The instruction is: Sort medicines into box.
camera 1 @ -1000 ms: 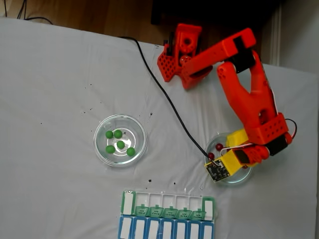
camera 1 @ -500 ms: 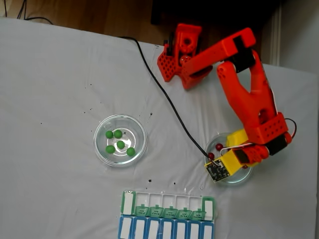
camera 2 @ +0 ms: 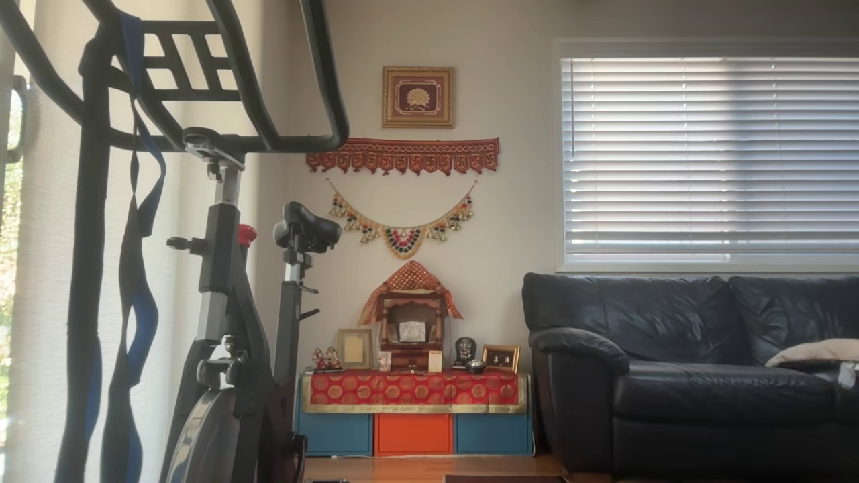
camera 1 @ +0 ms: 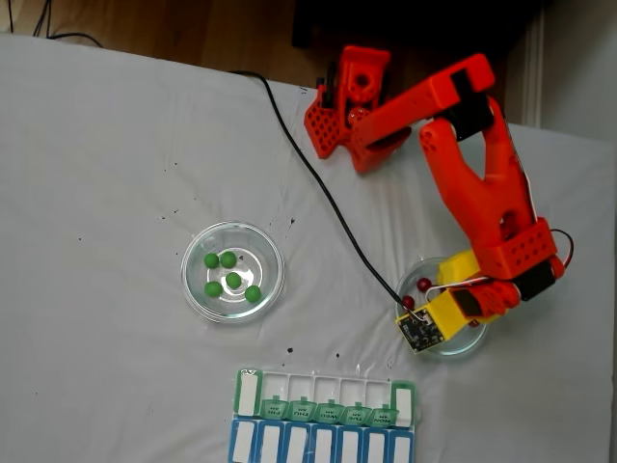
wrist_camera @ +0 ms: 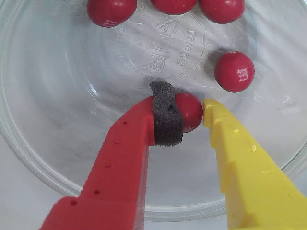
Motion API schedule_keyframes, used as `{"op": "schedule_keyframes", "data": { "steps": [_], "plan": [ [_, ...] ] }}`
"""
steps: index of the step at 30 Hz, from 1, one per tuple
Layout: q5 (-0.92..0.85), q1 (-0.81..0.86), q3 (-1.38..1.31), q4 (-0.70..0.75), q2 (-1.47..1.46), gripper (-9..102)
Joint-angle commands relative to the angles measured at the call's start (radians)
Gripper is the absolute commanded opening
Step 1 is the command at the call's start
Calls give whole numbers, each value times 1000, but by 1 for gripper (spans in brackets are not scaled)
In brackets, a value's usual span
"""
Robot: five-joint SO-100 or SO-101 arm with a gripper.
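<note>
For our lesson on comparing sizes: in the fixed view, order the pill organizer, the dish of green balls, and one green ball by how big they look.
1. pill organizer, though the bottom edge cuts it off
2. dish of green balls
3. green ball, far the smallest

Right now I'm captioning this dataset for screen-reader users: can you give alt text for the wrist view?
A two-finger gripper, one red finger with a dark foam pad and one yellow finger, closes around a dark red ball inside a clear glass dish. Four more red balls lie beyond it, one close by and three along the top edge.
</note>
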Motion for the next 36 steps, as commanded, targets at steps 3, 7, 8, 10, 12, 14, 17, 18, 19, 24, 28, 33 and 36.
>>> {"op": "schedule_keyframes", "data": {
  "steps": [3,7,8,10,12,14,17,18,19,24,28,33,36],
  "plan": [
    [-2,-21,-8,-11,95,4],
    [-3,-21,-8,-11,95,4],
    [-3,-21,-8,-11,95,3],
    [-3,-21,-8,-12,94,3],
    [-3,-21,-8,-14,92,2],
    [-3,-21,-8,-17,91,1],
    [-6,-21,-6,-18,91,1],
    [-6,-20,-5,-20,92,1],
    [-6,-20,-3,-21,94,1],
    [-9,-18,-2,-23,97,1],
    [-9,-14,-2,-23,109,1],
    [-9,-14,-2,-21,109,1],
    [-6,-11,-12,-21,107,1]
  ]
}}
